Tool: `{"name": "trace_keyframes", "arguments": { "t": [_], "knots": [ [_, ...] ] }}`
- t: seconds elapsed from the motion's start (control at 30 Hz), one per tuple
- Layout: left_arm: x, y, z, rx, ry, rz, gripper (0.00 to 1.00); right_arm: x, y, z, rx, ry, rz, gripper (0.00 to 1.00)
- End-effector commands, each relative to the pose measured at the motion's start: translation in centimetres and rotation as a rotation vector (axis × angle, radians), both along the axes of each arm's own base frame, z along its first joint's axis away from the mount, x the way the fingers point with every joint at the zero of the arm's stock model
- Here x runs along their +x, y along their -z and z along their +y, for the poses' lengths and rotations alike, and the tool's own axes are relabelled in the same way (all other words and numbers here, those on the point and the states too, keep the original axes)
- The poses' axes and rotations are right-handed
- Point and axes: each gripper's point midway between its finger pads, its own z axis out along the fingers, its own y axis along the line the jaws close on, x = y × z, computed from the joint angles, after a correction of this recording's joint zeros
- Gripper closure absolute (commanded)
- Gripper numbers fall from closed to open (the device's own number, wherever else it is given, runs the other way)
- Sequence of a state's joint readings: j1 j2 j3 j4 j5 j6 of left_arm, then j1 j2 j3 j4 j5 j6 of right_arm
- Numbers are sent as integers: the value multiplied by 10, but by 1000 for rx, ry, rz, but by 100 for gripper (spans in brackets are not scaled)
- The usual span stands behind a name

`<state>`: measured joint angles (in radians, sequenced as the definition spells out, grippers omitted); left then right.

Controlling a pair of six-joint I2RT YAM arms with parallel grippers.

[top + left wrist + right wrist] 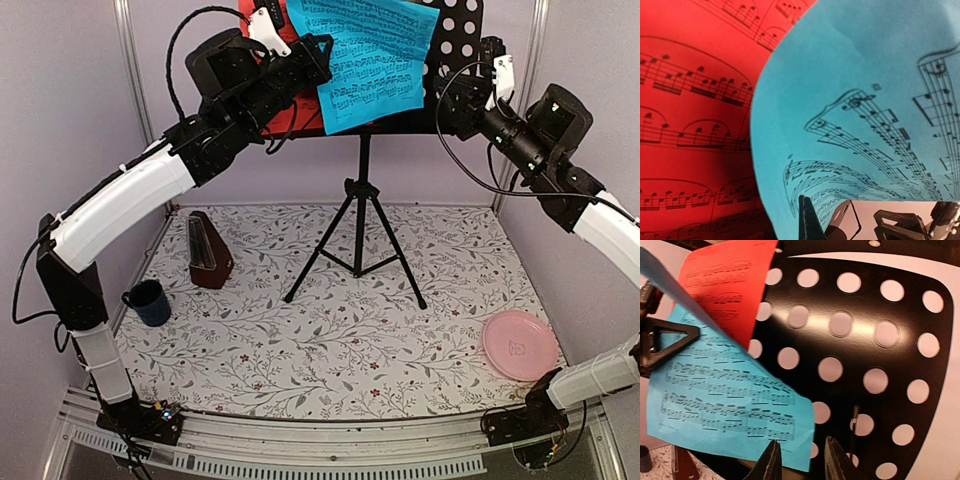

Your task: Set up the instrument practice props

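Observation:
The black perforated music stand stands on its tripod at the back middle of the table. A red sheet leans on the left of its desk. My left gripper is shut on the left edge of the cyan sheet, which curls in front of the desk and partly over the red one. My right gripper is open by the desk's lower right, with the cyan sheet's bottom right corner just beyond its fingertips. The brown metronome stands on the table at the left.
A dark blue mug sits near the left edge in front of the metronome. A pink plate lies at the front right. The stand's tripod legs spread over the middle of the flowered tablecloth. Walls close in on both sides.

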<state>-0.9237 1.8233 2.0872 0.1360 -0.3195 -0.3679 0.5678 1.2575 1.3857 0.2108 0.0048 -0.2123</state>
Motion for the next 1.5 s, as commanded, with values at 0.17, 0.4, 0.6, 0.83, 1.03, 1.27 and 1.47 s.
{"name": "trace_keyframes", "arguments": {
  "t": [0.17,0.4,0.6,0.83,1.03,1.27,1.47],
  "knots": [
    [0,3,-15,27,-13,4,100,-31,-17,57,-71,-373,-70,74],
    [-3,9,-22,73,-7,-2,100,-11,-52,53,27,-304,-128,66],
    [-9,8,-25,96,0,-30,100,17,-60,43,85,-170,-133,55],
    [-18,3,-33,122,19,-92,100,43,-58,32,100,-44,-117,41],
    [-14,5,-34,138,-7,-96,100,30,-60,33,79,-84,-127,37],
    [-10,5,-35,137,-19,-94,100,9,-60,3,115,-12,-93,40],
    [-10,5,-36,134,-22,-91,100,16,-42,-29,106,169,-7,47]
  ]
}}
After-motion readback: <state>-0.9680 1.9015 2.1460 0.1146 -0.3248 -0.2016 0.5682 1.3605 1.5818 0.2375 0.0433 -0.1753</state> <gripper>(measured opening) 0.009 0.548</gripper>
